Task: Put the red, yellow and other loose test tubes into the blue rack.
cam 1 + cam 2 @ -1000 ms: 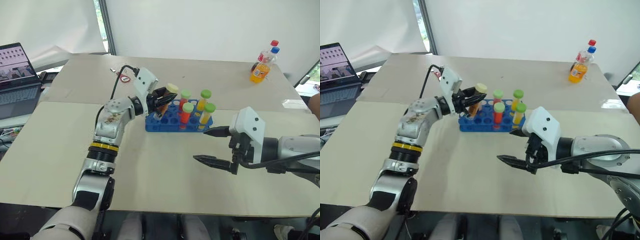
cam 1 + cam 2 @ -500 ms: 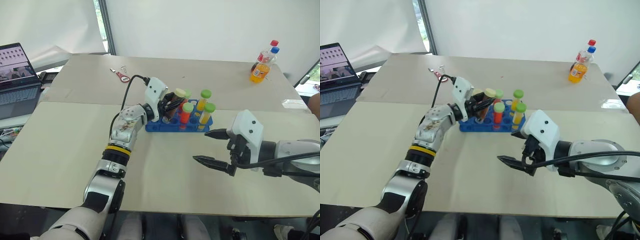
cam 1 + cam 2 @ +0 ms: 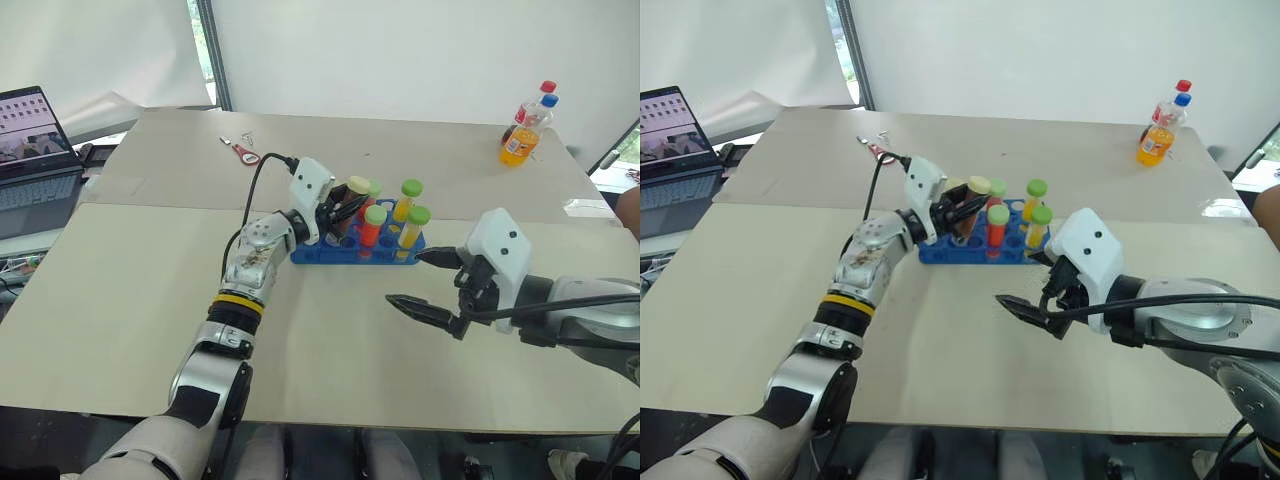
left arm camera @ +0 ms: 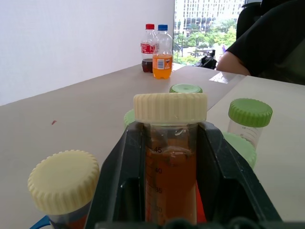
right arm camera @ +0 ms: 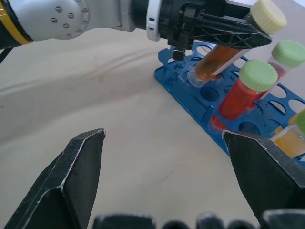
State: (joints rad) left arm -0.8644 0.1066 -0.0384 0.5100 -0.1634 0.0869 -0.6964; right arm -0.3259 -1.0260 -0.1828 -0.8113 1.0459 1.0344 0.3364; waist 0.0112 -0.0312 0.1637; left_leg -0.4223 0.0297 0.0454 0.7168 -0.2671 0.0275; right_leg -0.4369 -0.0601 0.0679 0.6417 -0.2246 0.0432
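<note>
The blue rack stands mid-table with red and yellow green-capped tubes upright in it. My left gripper is shut on a cream-capped tube of orange-brown liquid. That tube is tilted, its lower tip at a hole near the rack's left end. In the left wrist view the held tube sits between the fingers, beside another cream-capped tube. My right gripper hangs open and empty to the right of the rack, a little nearer me, pointing toward it.
Two drink bottles stand at the far right of the table. A laptop sits off the left edge, and a small red-handled item lies behind the rack. A person's arm shows at the right edge.
My left arm has swung right and down, bringing the tilted tube over the rack's left end. The right gripper has turned slightly in place.
</note>
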